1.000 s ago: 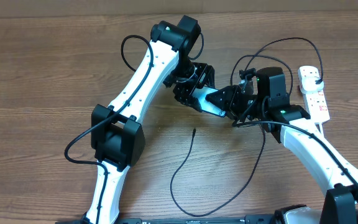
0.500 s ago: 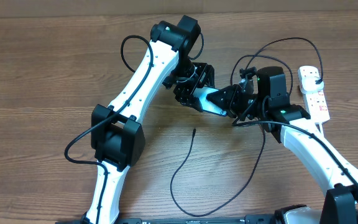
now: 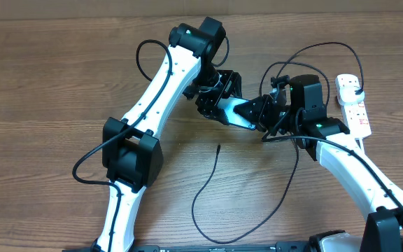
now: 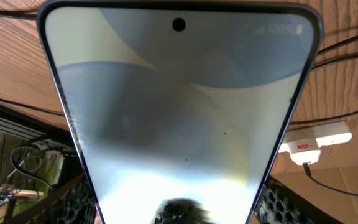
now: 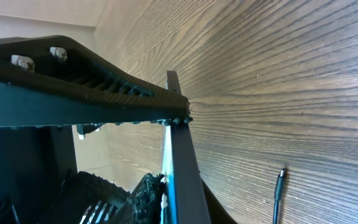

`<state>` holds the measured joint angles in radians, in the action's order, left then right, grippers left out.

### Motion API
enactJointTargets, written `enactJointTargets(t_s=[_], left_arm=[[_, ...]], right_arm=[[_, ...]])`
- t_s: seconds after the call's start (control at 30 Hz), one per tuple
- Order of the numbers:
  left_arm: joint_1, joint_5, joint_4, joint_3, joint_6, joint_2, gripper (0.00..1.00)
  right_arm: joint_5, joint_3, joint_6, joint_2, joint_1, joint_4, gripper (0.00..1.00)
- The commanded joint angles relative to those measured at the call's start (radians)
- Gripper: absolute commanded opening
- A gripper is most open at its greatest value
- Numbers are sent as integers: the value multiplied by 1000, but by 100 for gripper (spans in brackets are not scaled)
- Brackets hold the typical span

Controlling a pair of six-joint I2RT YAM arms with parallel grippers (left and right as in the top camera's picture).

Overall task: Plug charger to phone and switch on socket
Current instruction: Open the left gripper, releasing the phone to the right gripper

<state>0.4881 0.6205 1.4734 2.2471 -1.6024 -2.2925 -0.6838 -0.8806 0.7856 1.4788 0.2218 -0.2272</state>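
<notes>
Tabletop [image 3: 47, 70] beyond phone [image 4: 179, 112] edges

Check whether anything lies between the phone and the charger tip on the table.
Nothing visible does. Only bare table separates the phone, held by the left gripper, from the charger tip.

Phone [image 4: 179, 124] bottom beyond frame edge
</notes>
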Motion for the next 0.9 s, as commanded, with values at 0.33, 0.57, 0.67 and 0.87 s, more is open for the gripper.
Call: enactJointTargets(t_s=[0.33, 0.57, 0.67, 0.87], left_arm=[[11, 154, -6, 29, -17, -2, 4], [10, 150, -6, 29, -17, -2, 73], [10, 117, -5, 29, -13, -2, 100], [-16, 78, -5, 29, 145, -2, 100]], right_arm=[[-16, -23, 3, 1, 8, 13, 4], [-16, -23, 3, 1, 8, 13, 4], [-16, -23, 3, 1, 8, 13, 4], [-15, -23, -5, 1, 0, -13, 4]])
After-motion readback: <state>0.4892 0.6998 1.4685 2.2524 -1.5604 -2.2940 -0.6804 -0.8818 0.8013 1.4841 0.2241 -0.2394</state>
